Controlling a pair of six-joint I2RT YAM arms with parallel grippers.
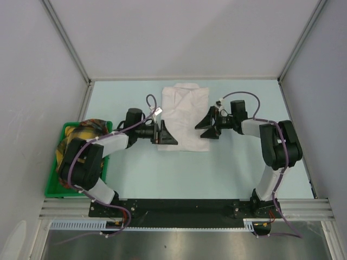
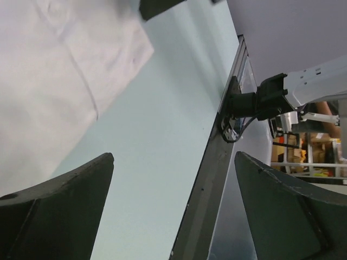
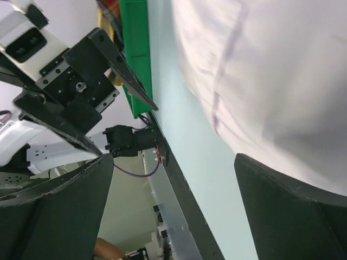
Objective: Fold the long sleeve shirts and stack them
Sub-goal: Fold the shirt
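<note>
a green bin [image 1: 51, 181] left of the folded white shirt [image 1: 184, 114] holds bunched yellow-and-dark cloth [image 1: 89, 128], while the left pincer [image 1: 167, 134] and right pincer [image 1: 204, 125] flank that shirt, both spread wide, gripping nothing.

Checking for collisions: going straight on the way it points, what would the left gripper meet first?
Probably the right gripper, which faces the open left gripper over the folded white shirt. Height over the cloth is unclear.

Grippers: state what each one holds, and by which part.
Nothing is held. The left gripper and the right gripper are both open and empty, flanking the folded shirt, which lies flat on the table.
</note>
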